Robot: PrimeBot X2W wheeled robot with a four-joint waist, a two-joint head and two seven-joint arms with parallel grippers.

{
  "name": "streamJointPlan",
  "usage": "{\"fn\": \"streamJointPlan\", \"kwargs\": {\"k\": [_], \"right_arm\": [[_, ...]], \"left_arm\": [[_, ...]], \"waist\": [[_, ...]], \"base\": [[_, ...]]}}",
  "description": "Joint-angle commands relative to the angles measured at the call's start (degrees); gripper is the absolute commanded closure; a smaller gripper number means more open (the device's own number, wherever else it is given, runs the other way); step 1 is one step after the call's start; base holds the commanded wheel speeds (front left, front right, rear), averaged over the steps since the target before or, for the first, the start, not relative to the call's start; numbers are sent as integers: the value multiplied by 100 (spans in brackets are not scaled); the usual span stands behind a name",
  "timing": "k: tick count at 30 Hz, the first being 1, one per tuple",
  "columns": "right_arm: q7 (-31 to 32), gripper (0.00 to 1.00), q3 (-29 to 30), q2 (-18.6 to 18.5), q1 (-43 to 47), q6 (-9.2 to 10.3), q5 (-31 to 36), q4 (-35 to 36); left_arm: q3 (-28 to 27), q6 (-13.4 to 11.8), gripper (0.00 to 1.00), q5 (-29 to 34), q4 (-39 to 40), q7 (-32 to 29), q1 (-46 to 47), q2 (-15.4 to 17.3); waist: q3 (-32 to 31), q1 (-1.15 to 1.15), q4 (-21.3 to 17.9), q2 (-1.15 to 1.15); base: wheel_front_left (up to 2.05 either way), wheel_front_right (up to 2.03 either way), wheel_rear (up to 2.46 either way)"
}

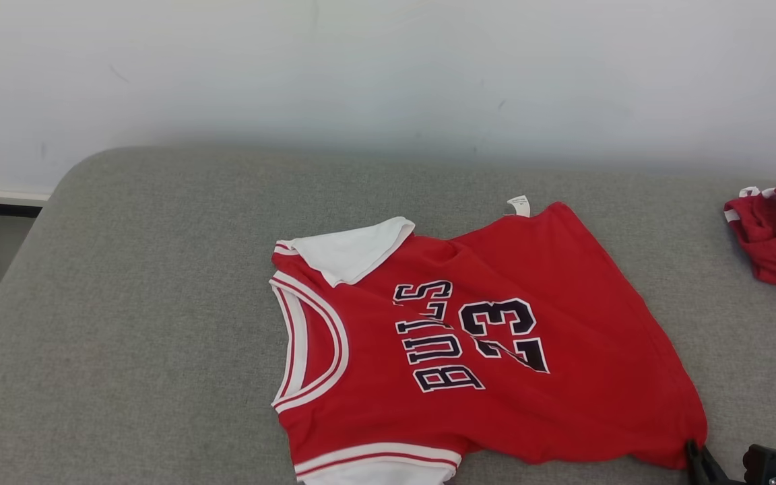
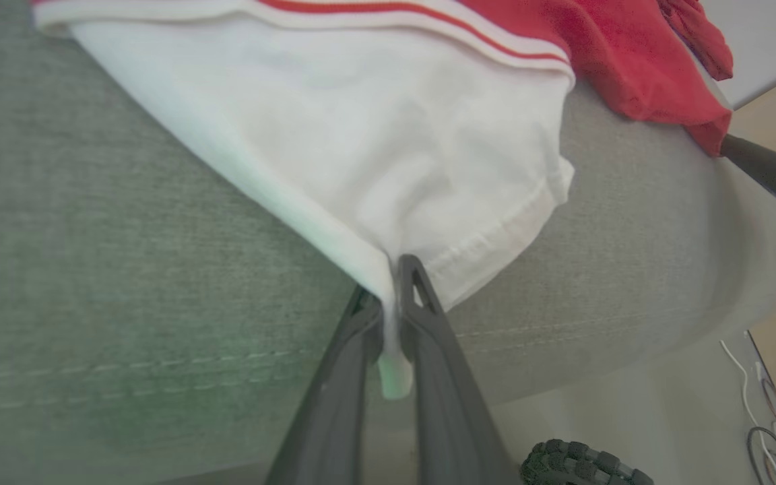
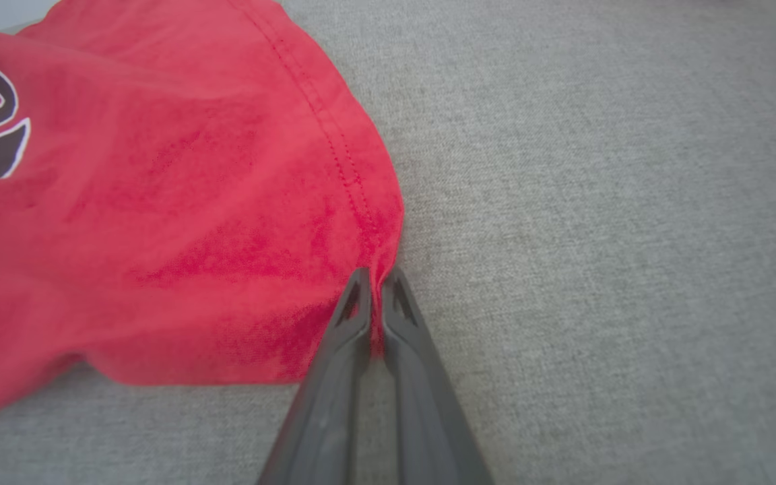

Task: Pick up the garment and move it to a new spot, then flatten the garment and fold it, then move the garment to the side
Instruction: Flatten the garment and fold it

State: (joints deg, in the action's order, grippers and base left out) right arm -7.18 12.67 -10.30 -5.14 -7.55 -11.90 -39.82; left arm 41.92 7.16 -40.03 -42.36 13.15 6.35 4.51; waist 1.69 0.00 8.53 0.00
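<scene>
Grey cushion (image 1: 159,303), red jersey (image 1: 576,316), lettered BULLS 23

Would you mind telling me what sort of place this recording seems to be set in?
Probably an indoor test room rather than a home: a grey upholstered cushion before a bare white wall, with loose cables on the floor beside it.

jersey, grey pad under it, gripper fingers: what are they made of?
jersey: soft matte knit, cotton or polyester, can't tell; it wrinkles, hems are stitched.
pad: grey woven upholstery; visible weave, sewn seam.
fingers: dark matte, likely moulded plastic; cut-outs near tips.
</scene>
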Motion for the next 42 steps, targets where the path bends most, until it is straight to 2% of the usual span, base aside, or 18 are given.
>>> {"fn": "streamJointPlan", "kwargs": {"k": [1,5,13,17,22,25,26,31,36,42], "right_arm": [[-16,100,-74,4,77,16,-79,27],[-12,100,-213,-42,6,16,-240,427],[426,100,-565,-145,-324,16,-437,1439],[734,100,-793,-254,-704,16,-589,1783],[1195,100,-1098,-434,-1568,16,-796,2050],[1491,100,-1240,-562,-2288,16,-925,2037],[1491,100,-1240,-562,-2288,16,-925,2037],[1987,100,-1361,-665,-3811,16,-1144,1755],[2401,100,-1248,-482,-5554,16,-1213,1171],[2515,100,-1064,-191,-7631,16,-946,269]], "left_arm": [[44,28,100,-171,53,83,-82,-196],[-318,22,100,-282,332,195,120,54],[-1376,-145,100,442,1509,204,481,603],[-1500,-110,100,685,1723,197,945,921],[-1513,-23,100,788,1900,-128,1944,1393],[-1570,2,100,716,1968,-357,2719,1637],[-1570,2,100,716,1968,-357,2719,1637],[-1575,26,100,518,1844,-736,4233,1888],[-1604,26,100,80,1501,-1024,5870,2115],[-1528,22,100,-79,1021,-1049,7735,2459]], "waist": [[-45,0,-6,0],[-113,0,-31,0],[-176,0,-79,0],[-109,0,-112,0],[124,0,-179,0],[381,0,-219,0],[381,0,-219,0],[1018,0,-286,0],[1821,0,-443,0],[2691,0,-740,0]], "base": [[0,0,0],[0,0,0],[0,0,0],[0,0,0],[0,0,0],[0,0,0],[0,0,0],[0,0,0],[0,0,0],[0,0,0]]}}
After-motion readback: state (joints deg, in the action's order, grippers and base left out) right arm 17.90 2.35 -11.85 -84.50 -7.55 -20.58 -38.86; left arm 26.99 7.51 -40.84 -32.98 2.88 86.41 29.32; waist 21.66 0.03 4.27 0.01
